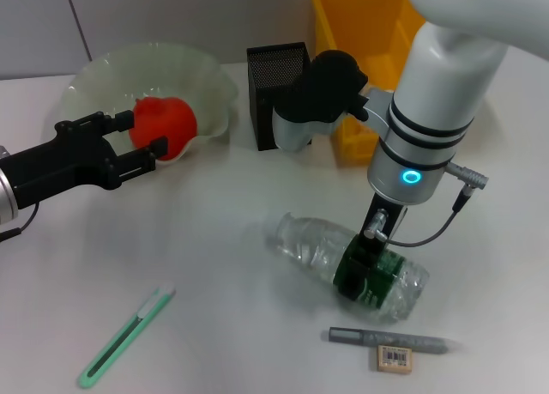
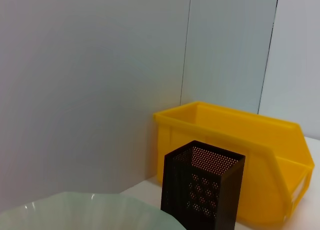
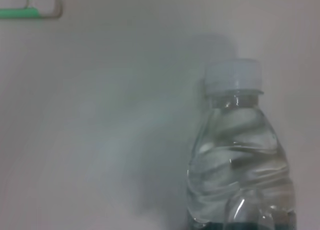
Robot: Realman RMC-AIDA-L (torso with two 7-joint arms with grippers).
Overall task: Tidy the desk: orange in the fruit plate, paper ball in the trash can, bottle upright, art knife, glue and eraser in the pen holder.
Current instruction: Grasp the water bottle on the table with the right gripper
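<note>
My right gripper point(image 1: 371, 255) is clamping the lying bottle point(image 1: 343, 263); glue point(image 1: 390, 340) and eraser point(image 1: 395, 358) lying near. Left gripper point(image 1: 146, 145), jaws wide, is hovering beside the orange point(image 1: 167, 124) in the plate point(image 1: 111, 76).

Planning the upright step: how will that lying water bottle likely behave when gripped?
The bottle lies on its round side, so it may roll. Its clear, ribbed wall looks thin and might flex. The right gripper is over its label.
</note>
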